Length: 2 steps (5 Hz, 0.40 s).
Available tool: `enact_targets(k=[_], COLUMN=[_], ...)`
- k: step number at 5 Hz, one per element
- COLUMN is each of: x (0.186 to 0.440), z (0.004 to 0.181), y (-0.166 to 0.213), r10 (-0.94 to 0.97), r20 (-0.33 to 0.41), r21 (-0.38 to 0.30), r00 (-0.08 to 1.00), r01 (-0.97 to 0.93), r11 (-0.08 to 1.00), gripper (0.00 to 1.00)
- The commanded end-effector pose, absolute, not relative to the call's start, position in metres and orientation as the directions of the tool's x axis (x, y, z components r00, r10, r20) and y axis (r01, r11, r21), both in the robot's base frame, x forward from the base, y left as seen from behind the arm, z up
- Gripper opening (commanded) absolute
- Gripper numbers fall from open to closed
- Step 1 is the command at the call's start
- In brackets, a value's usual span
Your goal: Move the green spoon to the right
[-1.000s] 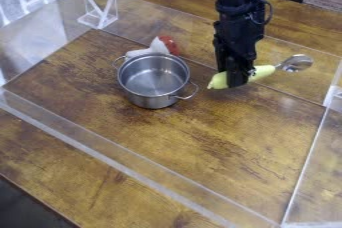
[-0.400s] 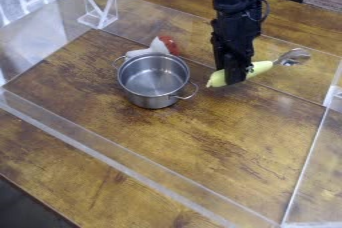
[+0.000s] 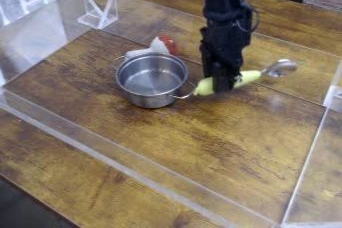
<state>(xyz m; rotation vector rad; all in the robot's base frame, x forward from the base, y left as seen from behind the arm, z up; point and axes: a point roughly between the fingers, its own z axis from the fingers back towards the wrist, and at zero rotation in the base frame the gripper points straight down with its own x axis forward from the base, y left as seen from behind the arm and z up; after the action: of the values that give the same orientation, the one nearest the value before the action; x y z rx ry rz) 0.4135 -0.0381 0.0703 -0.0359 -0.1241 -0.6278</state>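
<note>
Spoon [image 3: 238,78] yellow-green handle, silver bowl; pot [image 3: 154,79] steel-grey; table [image 3: 201,152] brown woodgrain.

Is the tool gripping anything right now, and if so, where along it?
Yes: the tool is shut on the green spoon with the yellow-green plastic handle, gripping it on the handle, toward the end away from the shiny metal bowl.
</note>
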Motion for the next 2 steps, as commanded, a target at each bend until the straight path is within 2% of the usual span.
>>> enact_targets(k=[1,2], x=[0.408,0.399], z=[0.126,0.142], y=[-0.039,-0.032], r10=[-0.559,-0.568], r20=[0.21,0.215], r21=[0.076,0.087], r00=[0.802,0.794], r01=[0.556,0.564], r11=[0.828,0.821], gripper=[0.0,0.0])
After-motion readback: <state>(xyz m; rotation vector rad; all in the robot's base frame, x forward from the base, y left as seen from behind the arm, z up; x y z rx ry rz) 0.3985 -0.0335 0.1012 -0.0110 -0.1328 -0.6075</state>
